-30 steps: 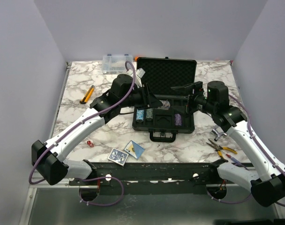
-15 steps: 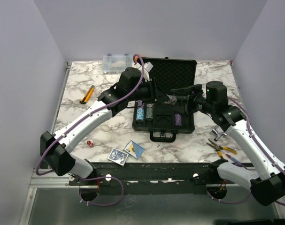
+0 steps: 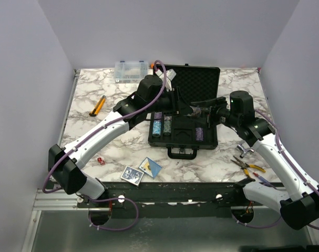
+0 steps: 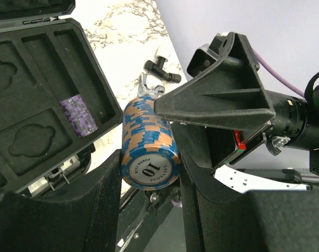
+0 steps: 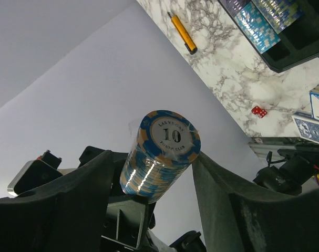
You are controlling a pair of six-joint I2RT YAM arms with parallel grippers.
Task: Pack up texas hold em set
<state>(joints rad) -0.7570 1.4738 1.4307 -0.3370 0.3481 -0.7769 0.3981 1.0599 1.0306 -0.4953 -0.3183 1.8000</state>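
Black and rectangular, the hard plastic case [image 3: 183, 137] lies open at the middle of the white marbled table [image 3: 85, 94] in the overhead view. Its foam-lined lid [image 3: 193, 81] stands up at the far side and its handle [image 3: 182, 152] faces the arm bases. A short stack of blue chips [image 3: 157, 127] and one of purple chips [image 3: 199, 132] lie in the slotted tray. The left gripper [image 3: 184, 108] and the right gripper [image 3: 205, 109] meet tip to tip above the tray's far part; what sits between them is too small to tell here. Two blue-and-white card decks [image 3: 132, 174] lie on the table near the case's front left corner, with a small red die [image 3: 100, 160] further left. A clear plastic organizer box [image 3: 131, 71], an orange-handled knife [image 3: 98, 105] and metal pliers [image 3: 249, 167] lie apart from the case.

In the left wrist view, the left gripper's two pads clamp a blue-and-orange chip stack [image 4: 148, 144]. The stack is held in the air off the tray, its end face marked 10 towards the camera. One of the right gripper's black fingers [image 4: 222, 89] lies across the stack's far end.

In the right wrist view, the same stack sits between the right gripper's fingers, very close on both sides. I cannot tell whether they press it or stand just off it.
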